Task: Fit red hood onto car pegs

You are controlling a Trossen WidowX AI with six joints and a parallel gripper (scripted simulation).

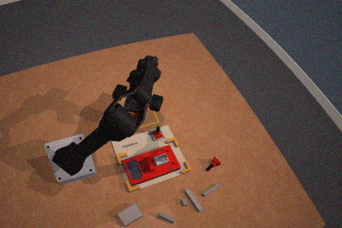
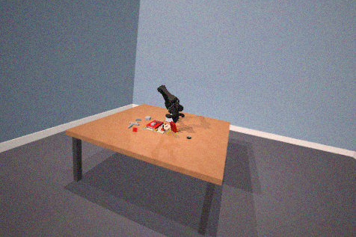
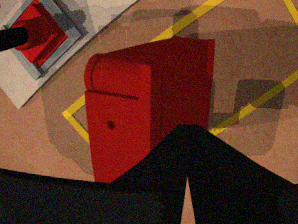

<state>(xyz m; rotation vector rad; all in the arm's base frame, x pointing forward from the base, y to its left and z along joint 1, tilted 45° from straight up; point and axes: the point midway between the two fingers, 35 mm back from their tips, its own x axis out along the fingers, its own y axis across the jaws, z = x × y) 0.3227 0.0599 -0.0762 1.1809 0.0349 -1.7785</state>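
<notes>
The red hood [image 3: 120, 150] [image 2: 173, 126] stands up on edge in the wrist view, within the yellow outline [image 3: 252, 104] [image 1: 157, 119]. One face with a small hole shows; in the top view the arm hides most of the hood. My gripper [image 3: 186, 135] is shut with nothing between its fingertips. The tips overlap the hood's lower right in the wrist view; whether they touch it I cannot tell. The red chassis [image 1: 154, 175] [image 2: 158, 122] lies in the jig [image 1: 145, 142] with the grey engine block [image 1: 161, 159] on its deck. The pegs are too small to make out clearly.
A red part with a black stem [image 1: 156, 134] [image 3: 42, 37] sits in a grey frame at the jig's edge nearest the hood. Another red and black piece [image 1: 215, 162] lies beyond the jig. Grey blocks [image 1: 130, 214] [image 1: 194, 200] lie in front. The arm's base plate [image 1: 86, 168] stands left.
</notes>
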